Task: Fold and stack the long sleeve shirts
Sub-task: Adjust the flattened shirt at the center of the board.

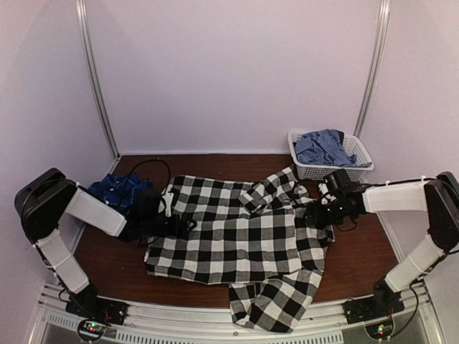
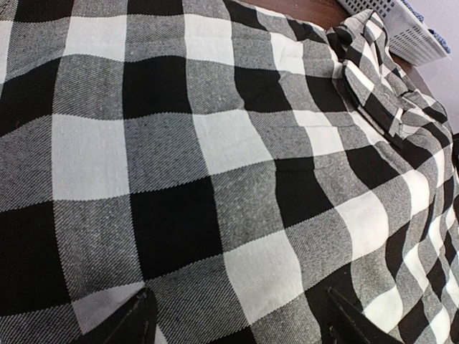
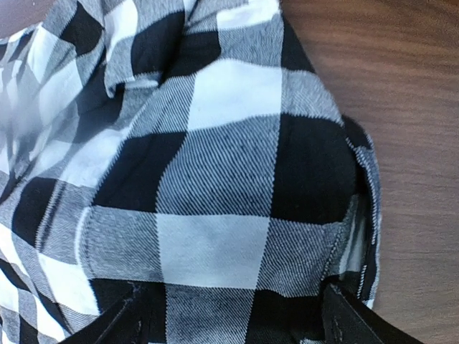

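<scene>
The black-and-white checked shirt (image 1: 237, 233) lies spread across the brown table, one sleeve hanging over the front edge. My left gripper (image 1: 171, 215) is at its left edge; in the left wrist view (image 2: 238, 304) its jaws stand wide apart over the flat cloth (image 2: 215, 165). My right gripper (image 1: 320, 211) is at the shirt's right edge; in the right wrist view (image 3: 237, 297) its jaws stand wide apart with a bunched fold of the cloth (image 3: 215, 186) between them. The dark blue plaid shirt (image 1: 118, 190) lies crumpled at the left, behind my left arm.
A white basket (image 1: 310, 169) holding blue checked cloth (image 1: 323, 147) stands at the back right, just behind my right gripper; its corner shows in the left wrist view (image 2: 401, 29). Bare wood (image 3: 401, 107) lies right of the shirt. White walls enclose the table.
</scene>
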Controlling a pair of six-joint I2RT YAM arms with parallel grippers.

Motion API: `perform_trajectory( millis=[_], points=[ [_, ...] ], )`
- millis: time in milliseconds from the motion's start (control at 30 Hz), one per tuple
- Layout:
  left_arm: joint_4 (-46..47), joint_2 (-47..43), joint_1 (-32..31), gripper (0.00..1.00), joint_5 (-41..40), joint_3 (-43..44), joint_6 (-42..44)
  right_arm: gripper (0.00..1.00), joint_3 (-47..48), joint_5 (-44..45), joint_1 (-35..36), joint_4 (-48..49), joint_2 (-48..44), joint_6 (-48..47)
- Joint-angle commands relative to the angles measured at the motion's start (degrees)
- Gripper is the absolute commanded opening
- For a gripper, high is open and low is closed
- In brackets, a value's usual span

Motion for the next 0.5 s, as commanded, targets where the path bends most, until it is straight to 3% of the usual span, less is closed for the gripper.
perform_trajectory(
  millis=[0,167,467],
  points=[
    [-8.6,1.37,-0.83,0.8,-2.84,-4.52,-0.89,0.82,-2.96,-4.71,-0.73,5.54,3.38,0.91],
    [-12.03,0.62,-2.69,0.8,-5.72,-5.79,-1.55,0.83,-6.37,-3.16,-0.74,5.34,2.66,2.51],
    [-18.93,-5.29,-4.91,0.81,-13.74,-7.3,-4.0,0.92,-6.98,6.62,-1.12,-4.93,-3.92,3.85]
  ],
)
